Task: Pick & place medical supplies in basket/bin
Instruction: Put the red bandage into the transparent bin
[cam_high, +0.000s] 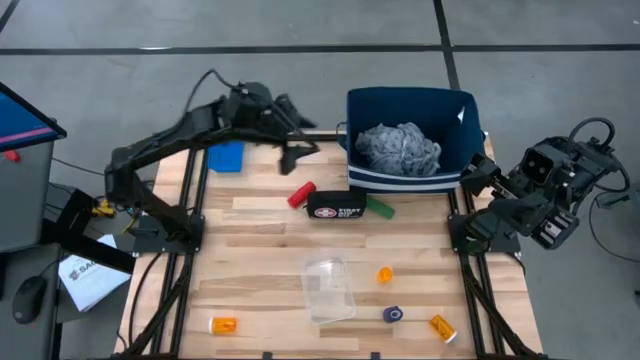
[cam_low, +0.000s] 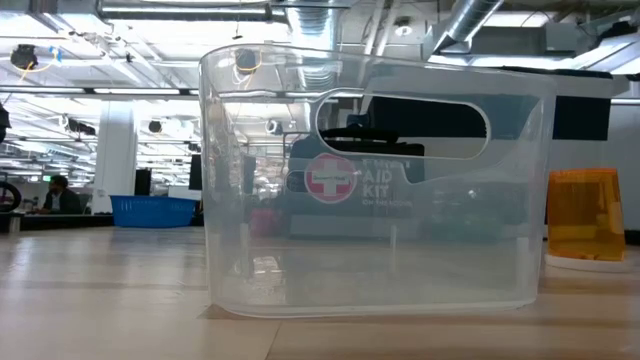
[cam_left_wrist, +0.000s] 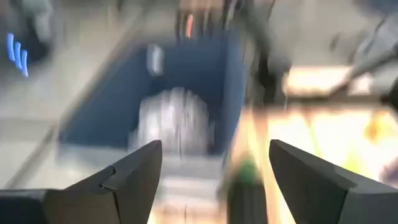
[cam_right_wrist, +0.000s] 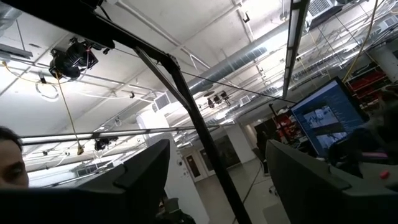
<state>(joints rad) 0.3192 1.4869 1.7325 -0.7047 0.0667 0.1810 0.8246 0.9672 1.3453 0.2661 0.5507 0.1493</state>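
Note:
The navy-blue bin (cam_high: 462, 150) stands at the table's far right, and the grey mottled cloth (cam_high: 398, 147) lies inside it. In the blurred left wrist view the bin (cam_left_wrist: 106, 106) and the cloth (cam_left_wrist: 174, 118) both show. My left gripper (cam_high: 298, 152) (cam_left_wrist: 214, 149) hovers just left of the bin, open and empty. On the table lie a red roll (cam_high: 301, 193), a green roll (cam_high: 380, 207), a blue roll (cam_high: 392, 314) and three orange pill bottles (cam_high: 384, 275) (cam_high: 223, 325) (cam_high: 443, 327). My right gripper (cam_high: 478, 176) (cam_right_wrist: 217, 149) waits folded at the table's right edge, open, facing the ceiling.
A black first-aid pouch (cam_high: 336, 205) lies between the red and green rolls. A clear plastic container (cam_high: 328, 288) (cam_low: 375, 180) stands near the table's near edge. A blue flat object (cam_high: 226, 157) sits under the left arm. One orange bottle (cam_low: 583, 220) shows beside the container.

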